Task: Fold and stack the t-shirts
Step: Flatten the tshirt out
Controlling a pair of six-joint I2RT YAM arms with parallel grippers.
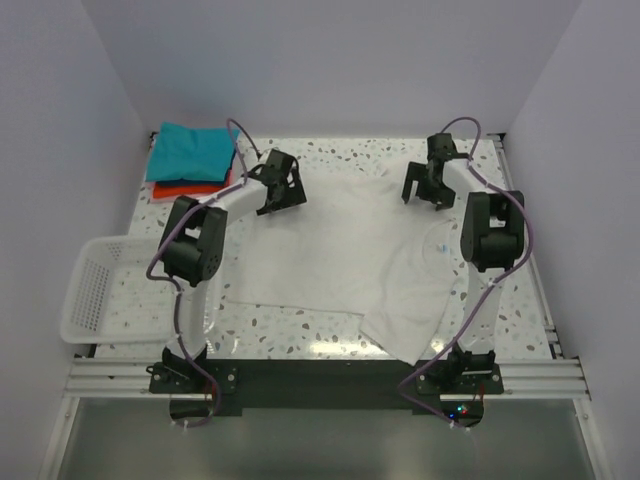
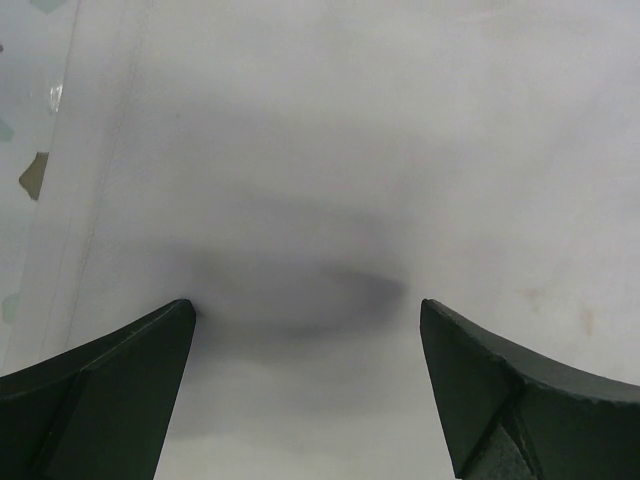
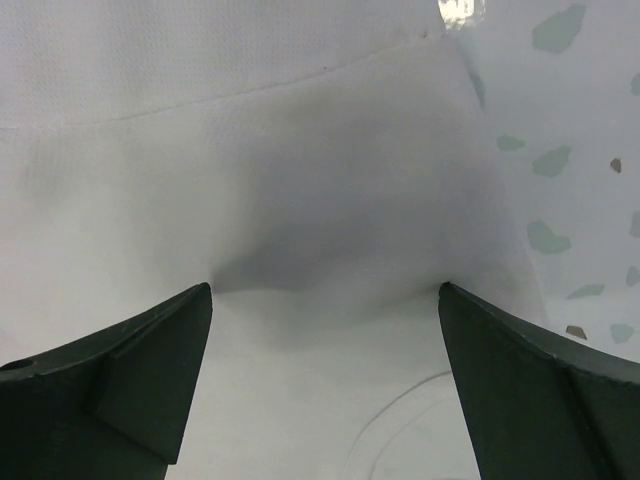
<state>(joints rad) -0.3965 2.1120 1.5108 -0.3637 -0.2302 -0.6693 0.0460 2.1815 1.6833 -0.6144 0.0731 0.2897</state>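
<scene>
On the table's (image 1: 340, 152) far left corner the teal t-shirt (image 1: 190, 150) lies folded on the navy and red-orange t-shirts (image 1: 183, 189). My left tool (image 2: 305, 310), spread wide and holding nothing, hangs close over the far left part of the white t-shirt (image 1: 340, 250) lying across the middle. My right tool (image 3: 325, 290), equally spread and empty, hangs over its far right edge.

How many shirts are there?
4: a plain white cloth shirt spread flat in the middle; a folded teal shirt stacked on a navy and a red-orange one, far left. Others may hide beneath.
</scene>
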